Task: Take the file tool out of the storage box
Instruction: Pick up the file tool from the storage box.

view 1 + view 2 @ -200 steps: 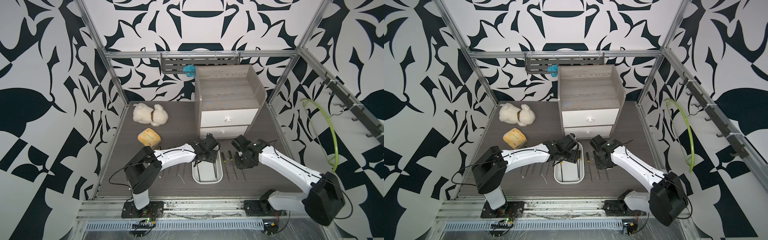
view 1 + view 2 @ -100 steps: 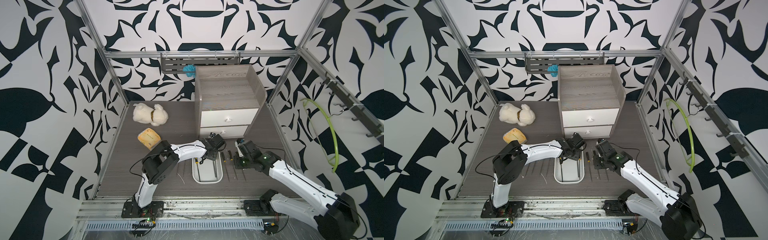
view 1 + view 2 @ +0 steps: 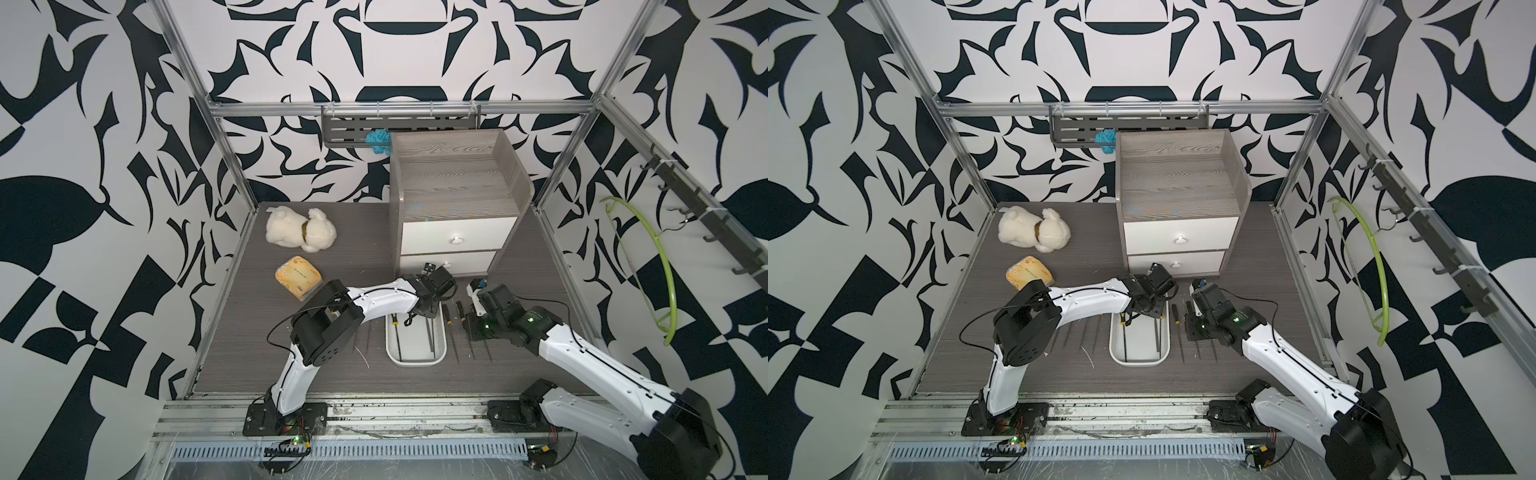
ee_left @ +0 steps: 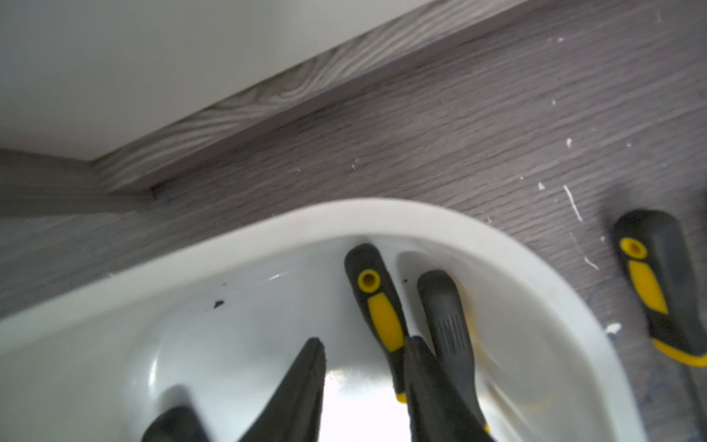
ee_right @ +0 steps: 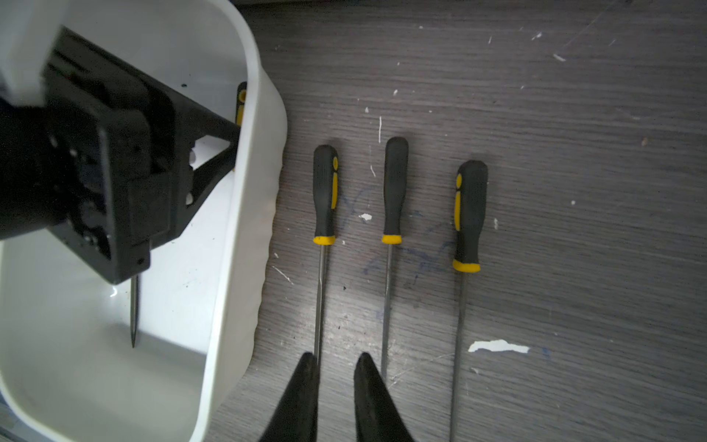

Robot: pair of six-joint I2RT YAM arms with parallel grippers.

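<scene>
White storage box (image 3: 415,361) at worktop's (image 3: 365,237) 6 o'clock holds the file tool (image 4: 382,321), straddled by the left gripper's (image 4: 367,340) parted jaws. At its 3 o'clock, right gripper (image 5: 334,363) hovers empty, jaws slightly apart, above three files (image 5: 394,191).

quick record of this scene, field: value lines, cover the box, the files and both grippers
storage box: white tray in front of the cabinet
in box: files, two handles side by side at one wall
on table: three files, parallel, beside the box
left gripper: open, down in the box at the handles
right gripper: narrowly open, empty, above the three files
</scene>
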